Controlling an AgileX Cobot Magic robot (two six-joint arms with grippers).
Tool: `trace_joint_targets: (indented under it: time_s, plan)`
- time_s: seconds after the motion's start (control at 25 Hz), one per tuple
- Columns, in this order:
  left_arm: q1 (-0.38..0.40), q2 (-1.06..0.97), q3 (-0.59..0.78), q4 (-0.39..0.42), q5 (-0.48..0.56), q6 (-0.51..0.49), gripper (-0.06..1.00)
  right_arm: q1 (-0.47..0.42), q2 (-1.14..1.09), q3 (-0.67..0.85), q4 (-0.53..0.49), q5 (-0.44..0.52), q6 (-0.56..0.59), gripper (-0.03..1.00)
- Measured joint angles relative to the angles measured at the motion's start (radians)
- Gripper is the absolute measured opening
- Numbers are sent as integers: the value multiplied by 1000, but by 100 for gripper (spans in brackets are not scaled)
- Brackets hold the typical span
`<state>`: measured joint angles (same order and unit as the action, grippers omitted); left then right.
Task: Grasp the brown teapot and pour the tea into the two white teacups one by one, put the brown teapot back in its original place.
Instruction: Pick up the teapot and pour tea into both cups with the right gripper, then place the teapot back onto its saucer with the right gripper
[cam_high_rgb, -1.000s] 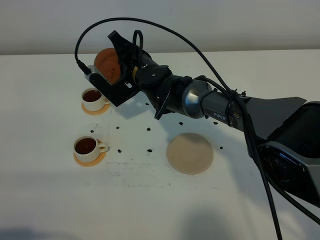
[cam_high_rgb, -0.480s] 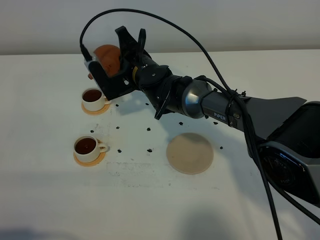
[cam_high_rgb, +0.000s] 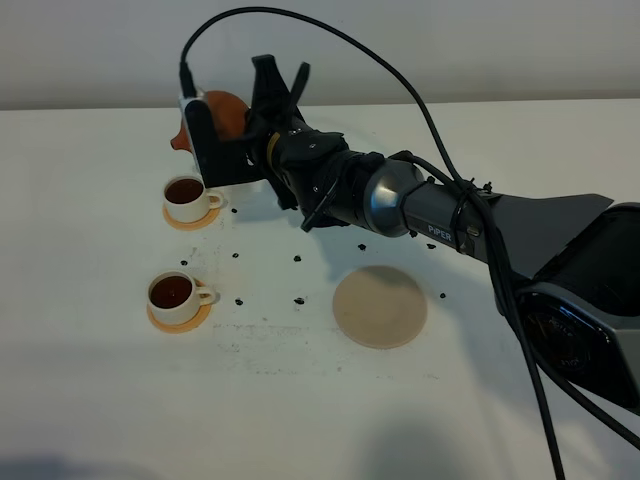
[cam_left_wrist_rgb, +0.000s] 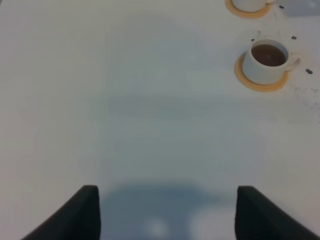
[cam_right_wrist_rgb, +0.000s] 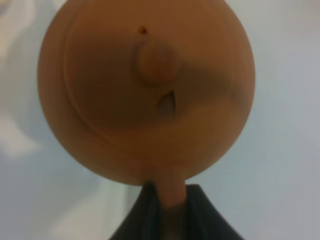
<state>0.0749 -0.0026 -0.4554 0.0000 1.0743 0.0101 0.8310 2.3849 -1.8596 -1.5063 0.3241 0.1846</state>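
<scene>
Between the right end effector (cam_right_wrist_rgb: 169, 200) fingers, the brown teapot (cam_right_wrist_rgb: 146, 90) handle sits clamped.

R arm outstretched, R pincer (cam_right_wrist_rgb: 167, 197) clamped tight; L pincer (cam_left_wrist_rgb: 167, 215) fingers wide apart.

Free room and obstacles on the white table (cam_high_rgb: 90, 400). The right arm (cam_high_rgb: 420, 205) slants from the right edge toward the far-left area, closing the route over the table's far middle; the brown teapot (cam_high_rgb: 222, 112), clamped by the handle in the right gripper (cam_right_wrist_rgb: 168, 200), hangs raised beside the far teacup (cam_high_rgb: 187, 197). Both teacups, far and near (cam_high_rgb: 175, 293), stand full on coasters near the left edge, with a narrow open lane between them. The beige disc (cam_high_rgb: 380, 306) lies bare at mid-table, approachable from the near edge. Small dark specks (cam_high_rgb: 298, 299) dot the centre. The near-left corner, under the left gripper (cam_left_wrist_rgb: 167, 212) with jaws apart, is unobstructed.
</scene>
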Motion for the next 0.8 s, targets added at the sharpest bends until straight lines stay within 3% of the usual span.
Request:
trace_joint_targets:
  time_s: [0.12,0.28,0.6,0.8]
  plan:
    - [0,0,0,0,0,0,55,-2,-15,0,179,1,0,10]
    - [0,0,0,0,0,0,55,-20,-85,1,496,32,-11,10]
    - [0,0,0,0,0,0,55,-97,-155,-2,1119,189,-170,10]
    - [0,0,0,0,0,0,55,-120,-155,-2,1387,280,-260,10]
